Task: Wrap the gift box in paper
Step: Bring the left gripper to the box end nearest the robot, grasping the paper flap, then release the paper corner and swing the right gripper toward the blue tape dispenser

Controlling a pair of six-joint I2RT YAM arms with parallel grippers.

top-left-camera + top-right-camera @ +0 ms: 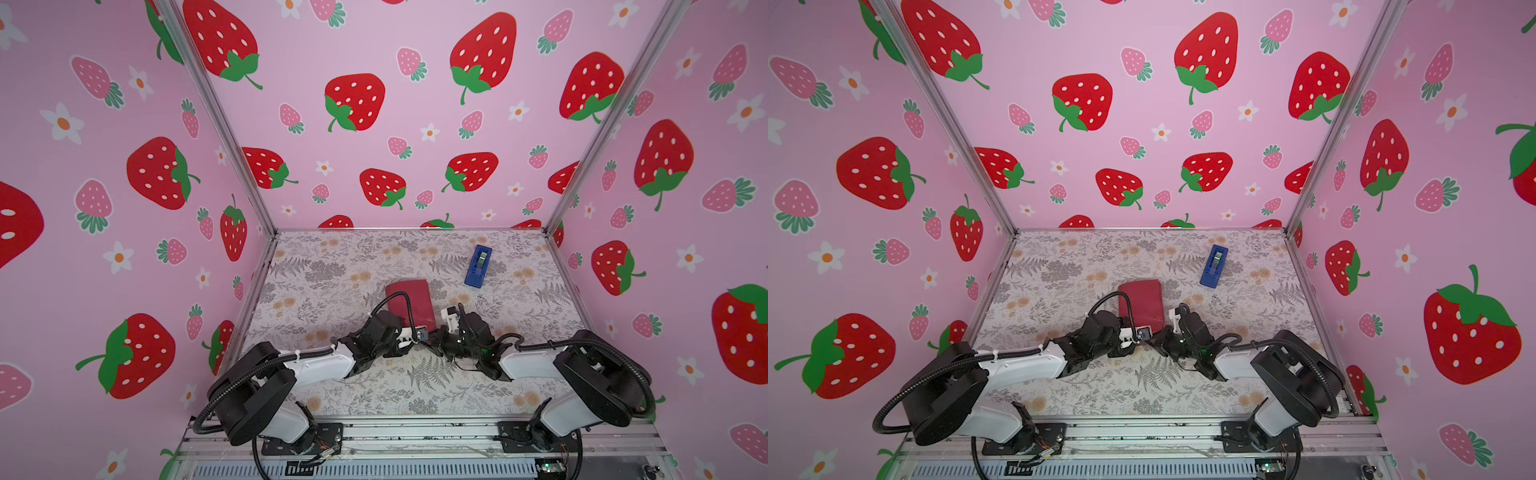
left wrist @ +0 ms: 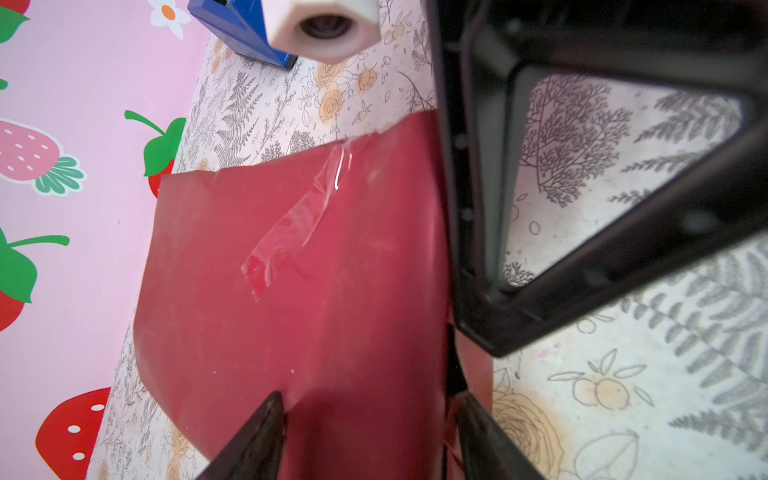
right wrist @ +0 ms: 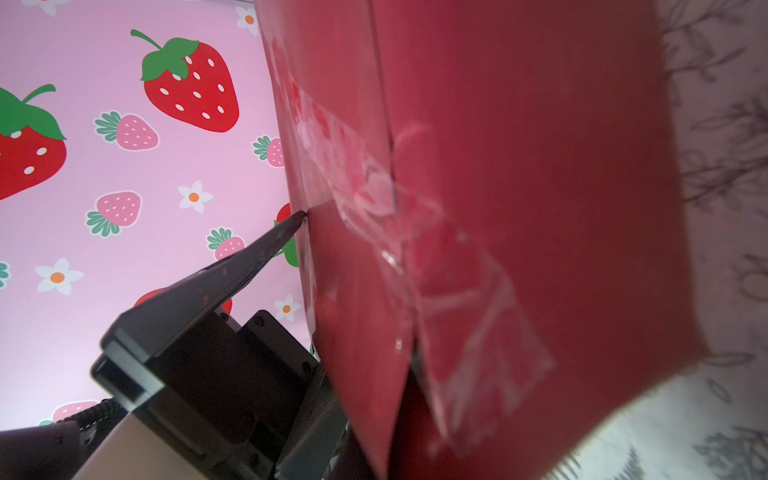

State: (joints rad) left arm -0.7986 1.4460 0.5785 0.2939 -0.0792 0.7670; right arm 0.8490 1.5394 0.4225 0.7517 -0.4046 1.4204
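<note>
Left tool [image 2: 372, 411] brackets the taped-up red paper [image 2: 332, 311] on the floral surface [image 2: 623, 395], and the right tool [image 1: 434, 336] sits closed right beside it.

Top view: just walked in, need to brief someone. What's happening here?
The dark red paper sheet is folded into a parcel on the floral-print table, clear tape strips across its seam. The left gripper brackets its near end with spread fingers; the shut right gripper sits beside them. A blue plastic tape dispenser lies apart.
</note>
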